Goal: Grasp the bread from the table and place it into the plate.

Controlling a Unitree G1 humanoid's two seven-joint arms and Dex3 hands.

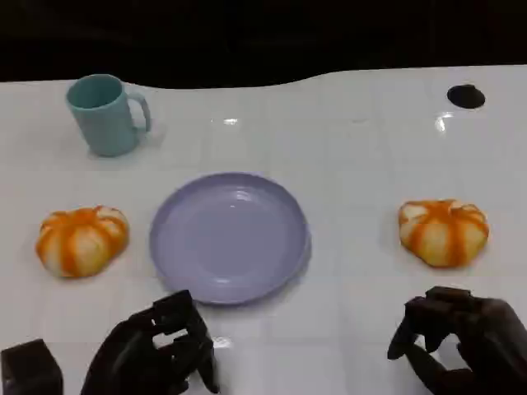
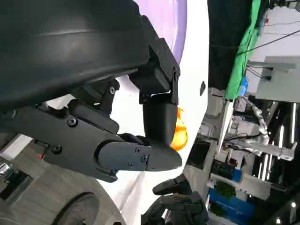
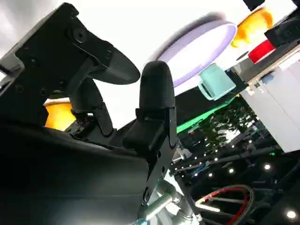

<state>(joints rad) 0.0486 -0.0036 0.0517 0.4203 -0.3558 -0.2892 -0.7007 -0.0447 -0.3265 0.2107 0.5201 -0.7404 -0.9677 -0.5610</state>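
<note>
On the bench (image 1: 346, 164): a lilac plate (image 1: 229, 237) sat mid-way, nothing on it.
Left bread (image 1: 81, 239): lay apart from the plate, on its left.
Right bread (image 1: 443, 231): lay well right of the plate.
Cup (image 1: 105, 113): teal, upright at the far left.
Left hand (image 1: 156, 350): hovered near the plate's front rim, fingers closed, holding nothing.
Right hand (image 1: 461, 337): just in front of the right bread, fingers closed, holding nothing.

desk (image 1: 362, 164): looking smooth, glossy white, throwing back lamp glare
plate (image 1: 228, 237): showing smooth lilac plastic with a soft sheen
mug (image 1: 103, 113): appearing matt teal plastic
bread (image 1: 443, 232): looking glazed, shining orange and cream
fingers (image 1: 177, 333): showing matt black plastic
</note>
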